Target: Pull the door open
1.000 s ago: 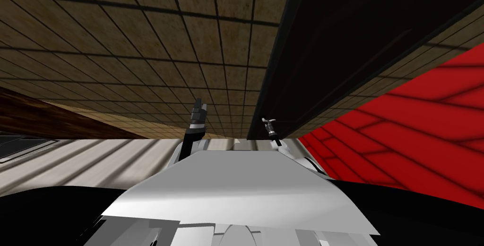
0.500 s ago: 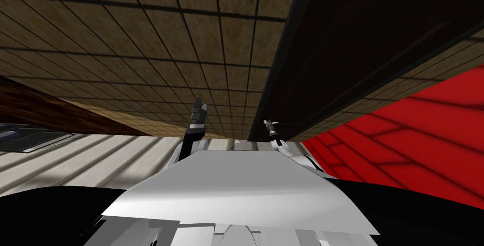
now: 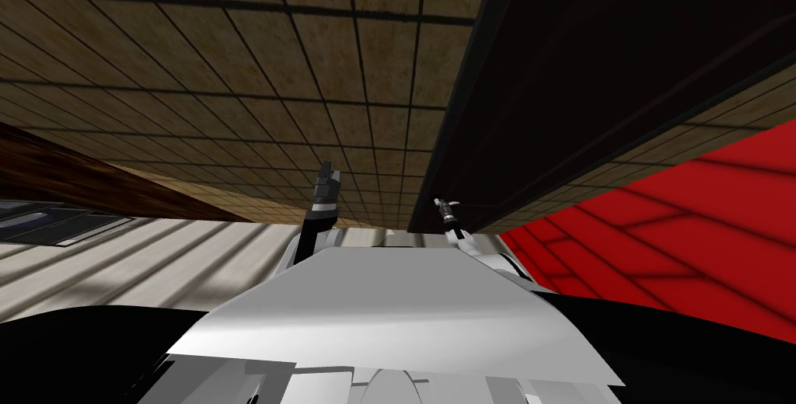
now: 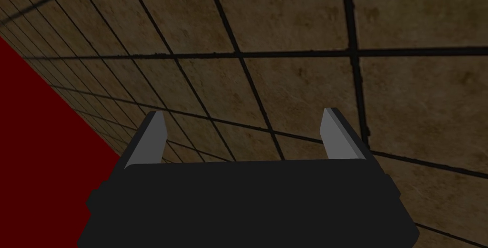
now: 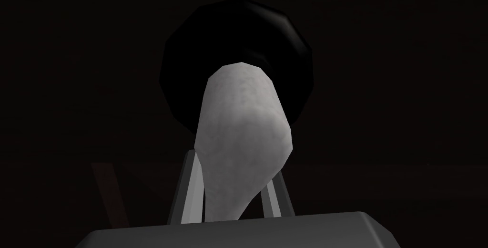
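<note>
Door (image 3: 591,57): dark, almost black, set right of the tiled wall and running up toward the top right corner of the head view.
Brown band (image 3: 70,178): dark, wood-like, far left, slanting along the foot of the wall.
Striped floor (image 3: 155,259): pale, with grey stripes, lying below the brown band.
Tiled wall (image 3: 233,57): brown with dark joints, spanning from the left side across to the door's edge.
Left tool (image 3: 328,176): raised in front of the tiled wall, left of the door's edge; fingers (image 4: 155,135) spread wide with nothing between them.
Handle (image 5: 243,135): light grey and rounded, standing out from a black round plate (image 5: 290,54) on the dark door face.
Right tool (image 3: 443,207): at the door, near its left edge; fingers (image 5: 190,188) pinching the handle from both sides.
Red surface (image 3: 684,228): lined like tiles, far right, below the door.
</note>
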You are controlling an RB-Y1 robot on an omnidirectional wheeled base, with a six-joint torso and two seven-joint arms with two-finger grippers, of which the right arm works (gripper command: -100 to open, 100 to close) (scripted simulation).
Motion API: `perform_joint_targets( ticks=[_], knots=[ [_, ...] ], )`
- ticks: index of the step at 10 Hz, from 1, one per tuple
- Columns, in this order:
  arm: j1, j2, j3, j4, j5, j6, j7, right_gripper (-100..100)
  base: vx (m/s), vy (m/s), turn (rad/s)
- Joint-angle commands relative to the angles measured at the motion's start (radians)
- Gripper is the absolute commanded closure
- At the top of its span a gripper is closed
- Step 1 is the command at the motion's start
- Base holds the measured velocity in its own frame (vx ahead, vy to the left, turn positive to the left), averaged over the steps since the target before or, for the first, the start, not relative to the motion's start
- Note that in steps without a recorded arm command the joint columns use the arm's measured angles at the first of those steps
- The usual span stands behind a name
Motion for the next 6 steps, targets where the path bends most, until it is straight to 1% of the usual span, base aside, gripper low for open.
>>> perform_joint_targets(
  ticks=[1, 3, 4, 5, 6],
  knots=[
    [0.0, 0.001, 0.001, -0.001, 0.001, -0.001, 0.002, 100, 0.0, 0.0, 0.0],
    [0.0, 0.001, 0.001, -0.001, 0.001, -0.001, 0.002, 100, 0.0, 0.0, 0.0],
    [0.012, -0.016, 0.012, 0.001, 0.007, -0.018, -0.02, 100, -0.115, -0.02, 0.147],
    [0.015, -0.02, 0.016, 0.001, 0.009, -0.025, -0.027, 100, -0.152, -0.026, 0.114],
    [0.023, -0.031, 0.025, 0.001, 0.013, -0.038, -0.041, 100, -0.169, -0.032, 0.09]
  ],
)
